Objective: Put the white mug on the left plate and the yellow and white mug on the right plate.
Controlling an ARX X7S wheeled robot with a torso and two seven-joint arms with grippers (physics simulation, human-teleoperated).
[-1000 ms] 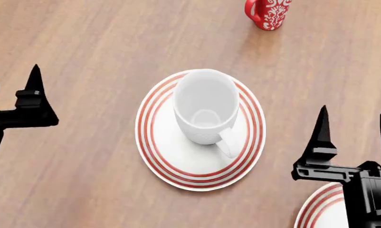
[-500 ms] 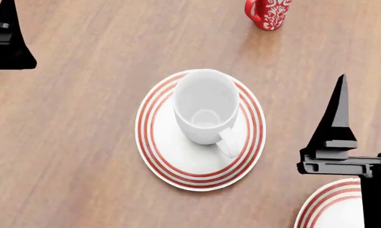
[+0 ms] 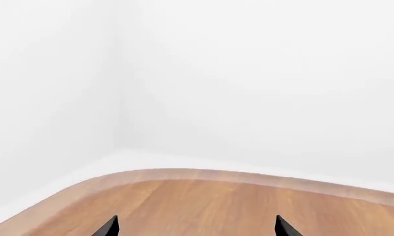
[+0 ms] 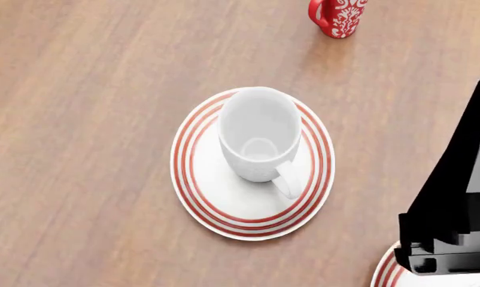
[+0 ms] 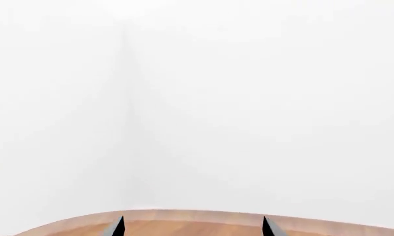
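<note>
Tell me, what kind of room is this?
Probably a pretend dining spot in a computer simulation: a wooden table with a white mug on a red-ringed plate, a red mug, and bare white walls.

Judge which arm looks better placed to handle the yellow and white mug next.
Probably the right: its gripper hangs open and empty just above the right plate. The left gripper is outside the head view. No yellow mug shows anywhere.
</note>
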